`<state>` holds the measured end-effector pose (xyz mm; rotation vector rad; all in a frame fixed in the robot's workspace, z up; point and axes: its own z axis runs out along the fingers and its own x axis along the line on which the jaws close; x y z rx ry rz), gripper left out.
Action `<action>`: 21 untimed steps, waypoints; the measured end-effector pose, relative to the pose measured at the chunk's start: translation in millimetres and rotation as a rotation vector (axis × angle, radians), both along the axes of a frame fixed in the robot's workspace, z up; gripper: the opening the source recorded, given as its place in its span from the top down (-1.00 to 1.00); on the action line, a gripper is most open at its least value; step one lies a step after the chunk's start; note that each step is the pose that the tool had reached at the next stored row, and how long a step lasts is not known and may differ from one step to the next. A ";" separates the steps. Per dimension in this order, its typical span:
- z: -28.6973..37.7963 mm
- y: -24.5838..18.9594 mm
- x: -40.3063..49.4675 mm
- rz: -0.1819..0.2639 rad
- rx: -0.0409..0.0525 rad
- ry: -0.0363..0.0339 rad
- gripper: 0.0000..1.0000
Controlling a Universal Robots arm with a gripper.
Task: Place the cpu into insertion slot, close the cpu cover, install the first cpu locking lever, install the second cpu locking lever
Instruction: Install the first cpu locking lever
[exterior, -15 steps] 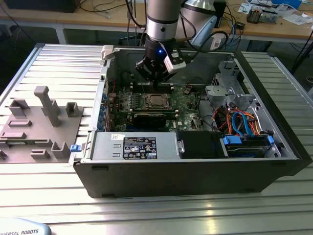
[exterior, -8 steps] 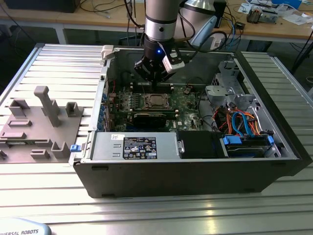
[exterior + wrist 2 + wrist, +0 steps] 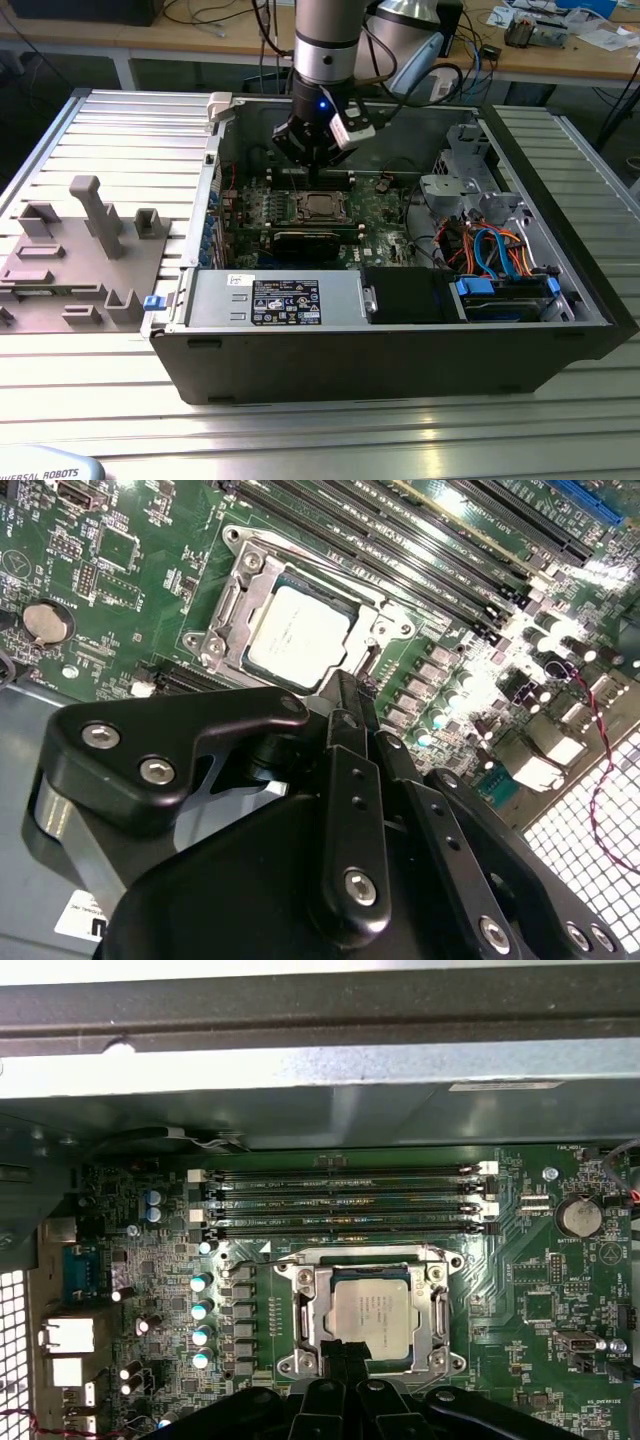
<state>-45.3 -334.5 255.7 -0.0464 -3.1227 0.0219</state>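
The cpu (image 3: 371, 1313) sits flat in the insertion slot (image 3: 303, 1312), silver top showing, with the cpu cover (image 3: 440, 1300) framing it. The dark gripper (image 3: 345, 1356) hangs at the socket's near edge. Four long memory slots (image 3: 345, 1200) lie just beyond on the green board (image 3: 540, 1300).

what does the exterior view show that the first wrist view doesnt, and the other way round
Exterior view alone: the whole open computer case on a ribbed metal table, a grey fixture block to the exterior view's left, blue and orange cables, and the arm's gripper hanging above the board.

First wrist view alone: the coin battery and the small capacitors beside the socket.

Both: the cpu lying in the insertion slot, the cpu cover, and the green board.
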 end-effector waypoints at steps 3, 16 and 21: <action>0.0 0.0 -0.7 0.000 0.0000 0.0000 0.79; 0.0 0.0 -6.5 0.000 0.0005 -0.0001 0.79; 0.1 0.0 -8.4 0.000 0.0008 -0.0009 0.79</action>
